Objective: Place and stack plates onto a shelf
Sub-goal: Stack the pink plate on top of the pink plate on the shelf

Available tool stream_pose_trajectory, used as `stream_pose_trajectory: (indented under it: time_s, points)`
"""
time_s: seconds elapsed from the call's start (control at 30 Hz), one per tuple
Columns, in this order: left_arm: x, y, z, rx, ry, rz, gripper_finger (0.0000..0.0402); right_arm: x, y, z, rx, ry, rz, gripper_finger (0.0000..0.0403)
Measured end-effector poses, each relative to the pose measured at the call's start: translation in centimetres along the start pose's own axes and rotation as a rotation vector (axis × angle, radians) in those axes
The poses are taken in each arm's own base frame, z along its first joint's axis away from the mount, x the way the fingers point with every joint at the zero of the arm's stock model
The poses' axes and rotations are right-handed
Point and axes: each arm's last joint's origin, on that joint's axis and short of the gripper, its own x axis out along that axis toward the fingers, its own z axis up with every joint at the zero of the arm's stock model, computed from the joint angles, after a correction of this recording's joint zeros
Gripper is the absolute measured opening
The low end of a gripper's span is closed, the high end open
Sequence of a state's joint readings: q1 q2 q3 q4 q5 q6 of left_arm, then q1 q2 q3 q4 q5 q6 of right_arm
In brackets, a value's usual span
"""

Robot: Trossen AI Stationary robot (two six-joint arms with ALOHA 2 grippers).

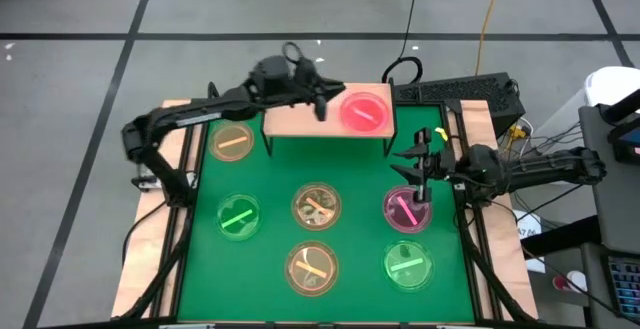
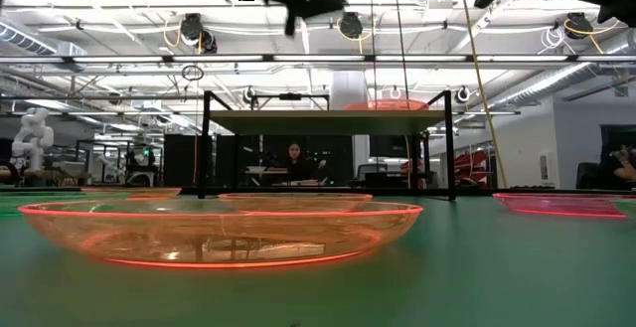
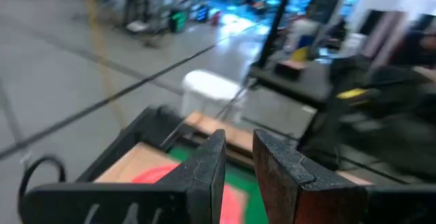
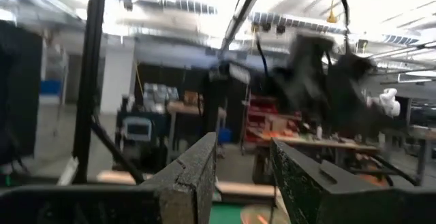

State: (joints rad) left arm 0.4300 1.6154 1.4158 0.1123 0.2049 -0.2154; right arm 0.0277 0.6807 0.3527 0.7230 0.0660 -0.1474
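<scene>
So left gripper jaws apart, empty, over shelf beside pink plate; right gripper parted above another pink plate.

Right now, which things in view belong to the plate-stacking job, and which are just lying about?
Job:
shelf
pink plate on shelf
pink plate on mat
two green plates
three amber plates
left gripper
right gripper

Lying about:
green mat
yellow cable
</scene>
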Motion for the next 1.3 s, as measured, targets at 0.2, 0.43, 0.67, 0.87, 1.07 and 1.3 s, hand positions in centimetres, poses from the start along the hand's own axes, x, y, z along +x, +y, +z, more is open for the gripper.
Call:
stream_pose_trajectory:
  time_s: [0.2, 0.43, 0.67, 0.87, 1.07, 1.3]
  points:
    - [-6.6, -6.3, 2.5, 0.208, -0.043, -0.065, 0.0081, -0.1, 0.0, -1.5, -0.016, 0.162, -0.07, 0.0121]
    - [-12.3, -10.1, -1.9, 0.266, -0.068, -0.011, 0.0081, -0.1, 0.4, -1.9, -0.08, 0.206, -0.038, 0.0121]
    - [-14.2, -10.3, -7.9, 0.189, -0.163, -0.062, 0.0081, 3.3, 0.7, 0.3, -0.149, 0.563, -0.108, 0.0121]
    - [-14.7, -9.9, -12.1, 0.196, -0.204, -0.099, 0.0081, 6.2, 1.7, 0.1, -0.164, 0.886, -0.035, 0.0121]
    - [-15.2, -9.6, -14.9, 0.177, -0.166, -0.123, 0.0081, 5.2, 4.2, -4.5, -0.119, 1.199, 0.146, 0.0121]
    - [-15.3, -9.6, -15.5, 0.186, -0.15, -0.126, 0.0081, 4.5, 5.8, -7.8, -0.041, 1.341, 0.003, 0.0121]
